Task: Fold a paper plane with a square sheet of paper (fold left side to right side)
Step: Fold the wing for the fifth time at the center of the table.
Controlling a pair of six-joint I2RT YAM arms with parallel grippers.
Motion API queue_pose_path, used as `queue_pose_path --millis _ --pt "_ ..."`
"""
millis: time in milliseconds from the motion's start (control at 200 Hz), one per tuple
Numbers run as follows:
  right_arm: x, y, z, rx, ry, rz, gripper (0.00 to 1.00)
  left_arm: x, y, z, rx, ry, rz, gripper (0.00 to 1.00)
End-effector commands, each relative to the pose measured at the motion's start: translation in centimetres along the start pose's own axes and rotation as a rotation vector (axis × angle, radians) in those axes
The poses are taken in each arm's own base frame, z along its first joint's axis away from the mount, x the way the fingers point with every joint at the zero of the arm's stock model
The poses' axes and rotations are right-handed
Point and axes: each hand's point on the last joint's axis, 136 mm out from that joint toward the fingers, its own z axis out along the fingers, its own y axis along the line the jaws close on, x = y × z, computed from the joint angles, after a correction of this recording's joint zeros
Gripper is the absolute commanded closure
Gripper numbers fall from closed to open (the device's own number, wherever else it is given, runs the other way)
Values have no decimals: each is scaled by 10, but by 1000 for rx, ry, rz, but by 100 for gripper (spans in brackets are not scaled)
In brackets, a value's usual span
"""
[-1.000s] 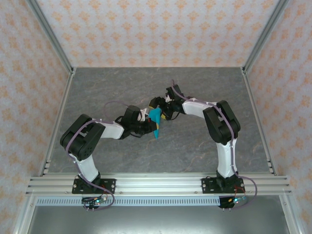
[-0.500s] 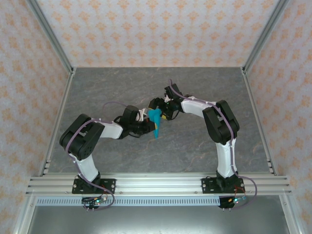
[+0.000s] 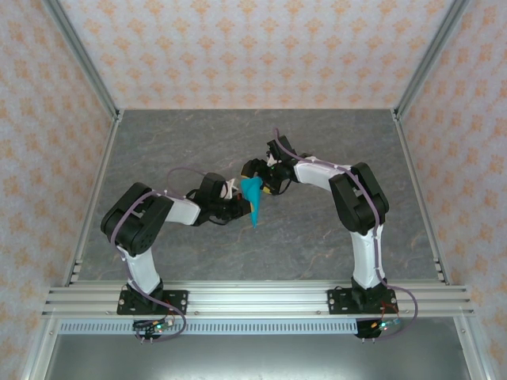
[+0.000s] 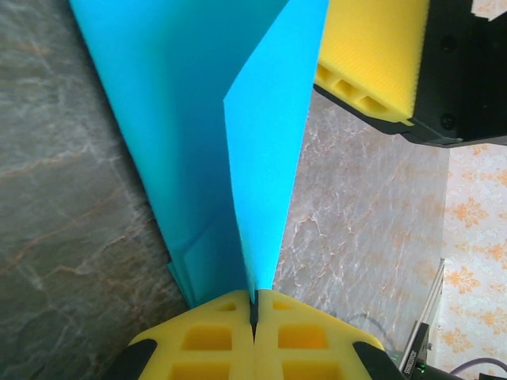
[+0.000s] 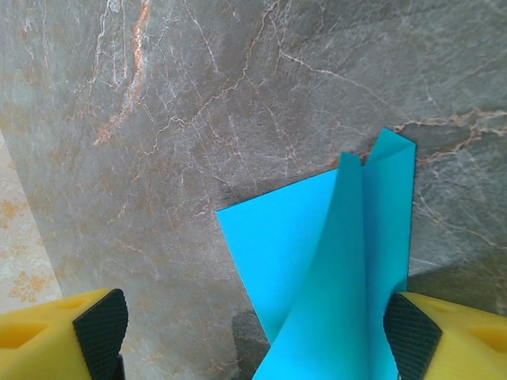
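Observation:
The square sheet of paper (image 3: pixel 253 203) is bright cyan and folded into a narrow pointed wedge, the paper plane shape, at the middle of the table. My left gripper (image 3: pixel 242 206) is shut on its narrow end, and the yellow pads (image 4: pixel 214 336) pinch an upright flap (image 4: pixel 269 158) while lower layers (image 4: pixel 158 103) lie toward the table. My right gripper (image 3: pixel 258 179) is open at the wide end. In the right wrist view the paper (image 5: pixel 333 261) rises between its fingertips (image 5: pixel 412 336), closer to the right one. One right finger (image 4: pixel 372 55) appears beyond the paper in the left wrist view.
The grey marble tabletop (image 3: pixel 317 142) surrounds the paper on all sides. Patterned walls and aluminium frame rails (image 3: pixel 416 182) close in the table. The arm bases sit on the front rail (image 3: pixel 253 299).
The right gripper has hardly moved. The left arm has shifted a little to the right, still holding the paper, which has barely moved.

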Motion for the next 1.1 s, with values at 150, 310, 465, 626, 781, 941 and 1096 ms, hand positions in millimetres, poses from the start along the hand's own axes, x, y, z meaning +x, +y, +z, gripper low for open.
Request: queue_pose_path --millis 150,310,465,626,781,941,1096 --pt "7 -12 2 51 11 11 12 0 11 1 -35 3 -4 100" --pt "-2 3 -18 42 -61 -36 12 0 12 1 -40 4 -5 100" --pt "-9 5 -45 68 -134 -66 12 0 13 1 -42 6 -4 100" --pt "1 -6 -65 116 -148 -107 22 1 14 1 -48 4 -4 100" --pt "16 -10 -66 73 -121 -116 46 -1 15 -2 -50 -11 -6 100" --pt "28 -1 -55 -41 -74 -85 67 -1 17 -2 -48 -13 -16 100" --pt "37 2 -38 -77 -27 -69 76 0 19 -1 -50 -8 -19 100"
